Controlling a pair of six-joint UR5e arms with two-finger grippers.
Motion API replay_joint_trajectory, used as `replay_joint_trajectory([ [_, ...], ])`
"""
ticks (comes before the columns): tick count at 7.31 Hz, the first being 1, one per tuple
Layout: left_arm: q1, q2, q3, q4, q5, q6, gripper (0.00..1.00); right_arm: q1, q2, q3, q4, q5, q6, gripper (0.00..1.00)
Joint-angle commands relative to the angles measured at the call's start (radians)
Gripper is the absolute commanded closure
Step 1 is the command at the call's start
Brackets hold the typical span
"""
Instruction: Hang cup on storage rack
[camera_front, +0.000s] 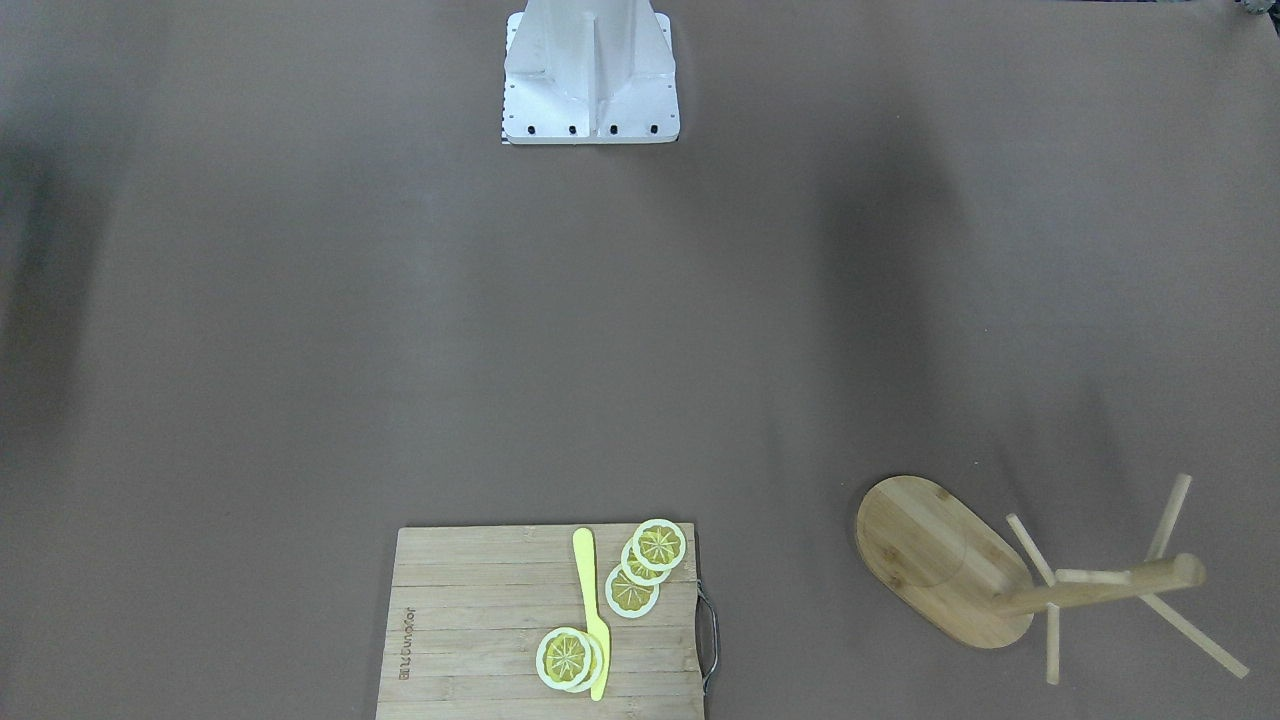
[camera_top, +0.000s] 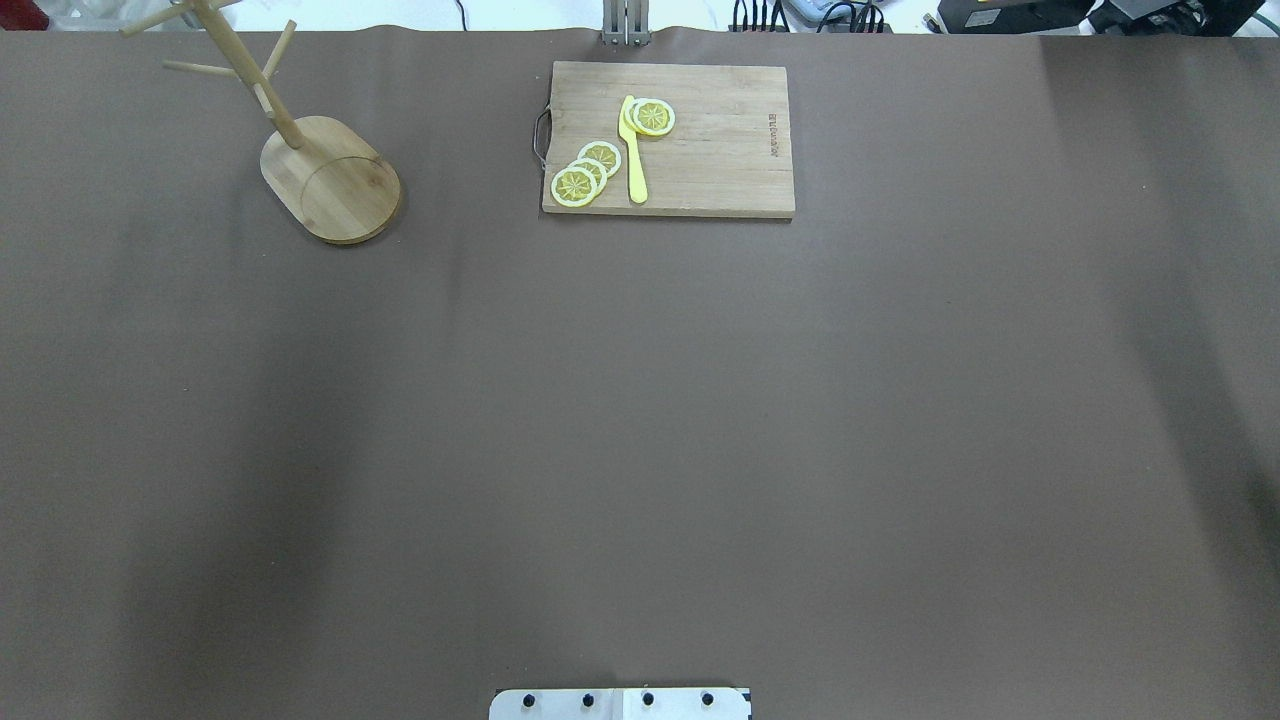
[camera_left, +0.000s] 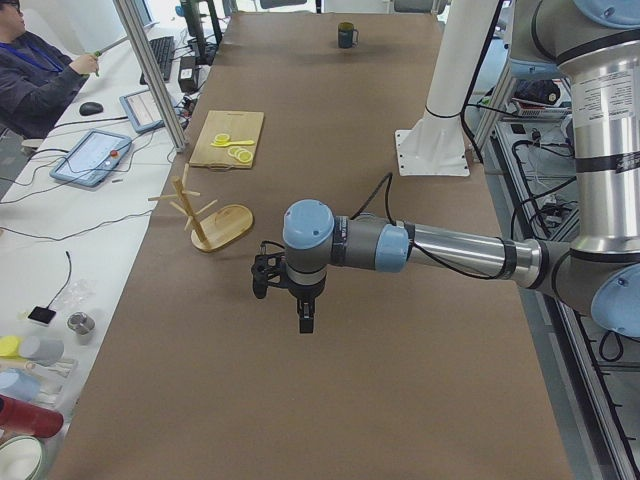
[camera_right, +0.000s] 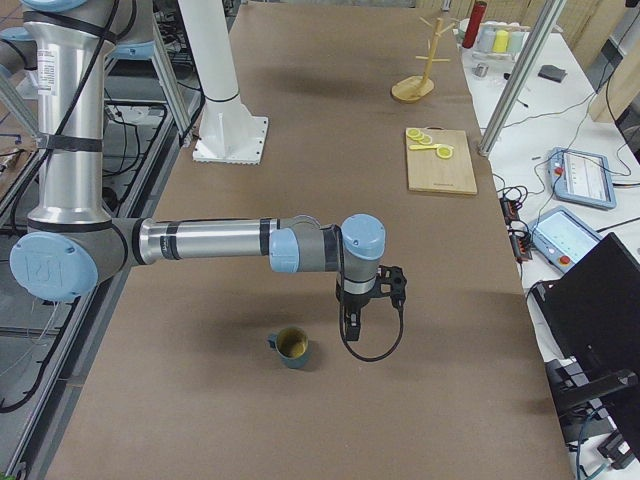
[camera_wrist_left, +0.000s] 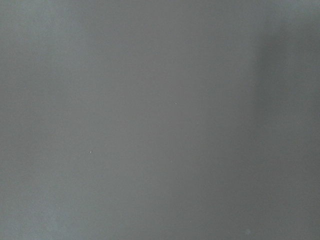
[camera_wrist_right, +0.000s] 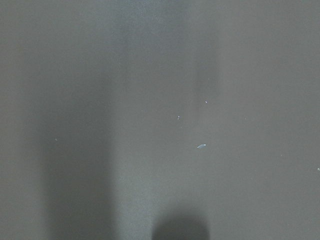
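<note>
Overhead exterior — rack (camera_top: 345, 190) by far-left edge

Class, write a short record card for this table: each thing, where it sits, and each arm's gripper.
cup: upright on table, robot's right end, not held
rack: upright, far left, pegs bare
board: far middle, bearing lemon slices and a yellow knife
left gripper: over bare table; jaws unclear
right gripper: beside cup, apart from it; jaws unclear

Cup (camera_right: 291, 348): dark mug, seemingly yellow inside, standing upright, well off to the right.
Storage rack (camera_top: 330, 180): bamboo tree, upright, far left corner.
</note>
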Motion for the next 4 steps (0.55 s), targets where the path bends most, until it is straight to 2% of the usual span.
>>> replay_joint_trajectory([
  [1, 0.000, 0.000, -0.010, -0.002, 0.000, 0.000, 0.02, 0.000, -0.008, -0.004, 0.000, 0.000, 0.000, 0.00],
  [4, 0.003, -0.005, -0.015, -0.016, 0.000, 0.009, 0.02, 0.000, -0.010, 0.026, 0.001, 0.001, 0.009, 0.00],
])
